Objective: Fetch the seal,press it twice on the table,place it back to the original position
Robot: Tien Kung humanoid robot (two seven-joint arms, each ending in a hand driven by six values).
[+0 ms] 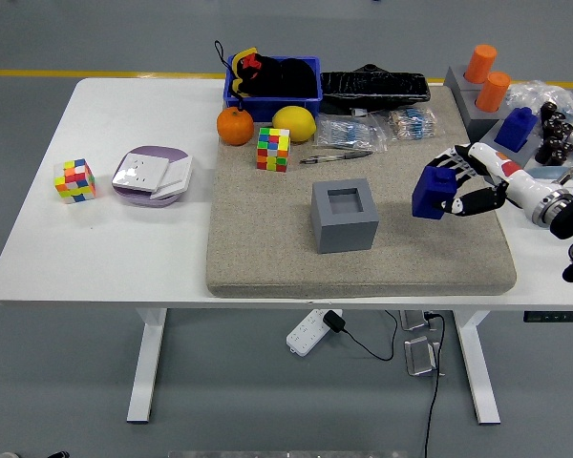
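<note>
The right hand [465, 186] grips the blue block-shaped seal [434, 193], held clear of the grey felt mat [267, 253] for transfer to the open grey holder [345, 216].
</note>
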